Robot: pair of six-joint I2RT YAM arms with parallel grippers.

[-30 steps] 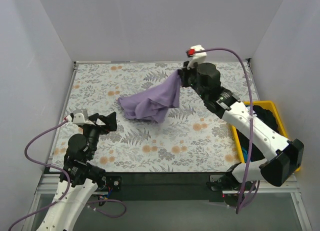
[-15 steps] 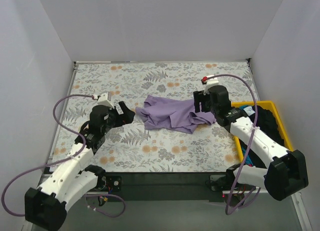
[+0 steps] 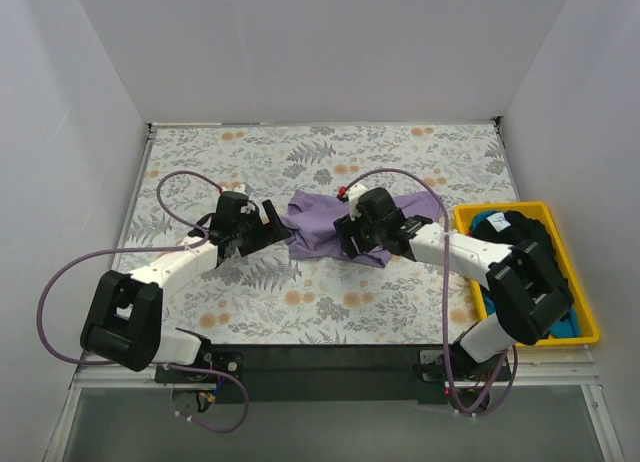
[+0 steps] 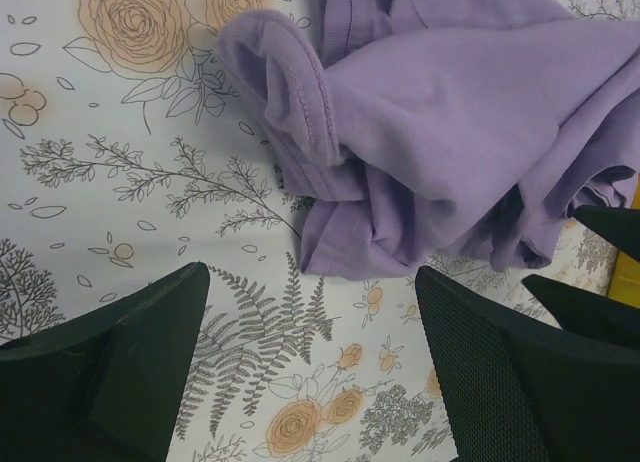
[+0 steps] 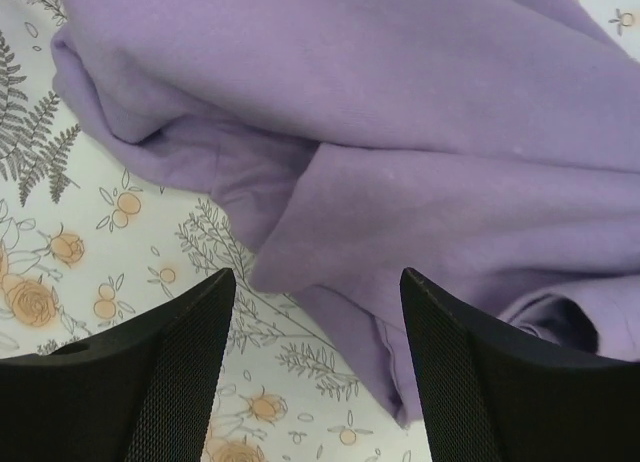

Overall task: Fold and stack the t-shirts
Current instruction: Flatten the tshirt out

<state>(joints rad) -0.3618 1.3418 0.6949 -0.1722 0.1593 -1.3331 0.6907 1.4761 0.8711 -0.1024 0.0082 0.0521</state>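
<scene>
Left gripper stands wide with nothing between its fingers, low over the floral surface. Just ahead of its tips lies the bunched hem of the lavender t-shirt (a crumpled heap, nowhere near flat). Right gripper is spread wide too and empty, facing the same shirt from the opposite side. A folded flap of fabric sits right ahead of its fingers; touching or not, I cannot tell. Farther out, back along the right gripper's arm, the yellow tray holds a blue t-shirt and a black t-shirt.
</scene>
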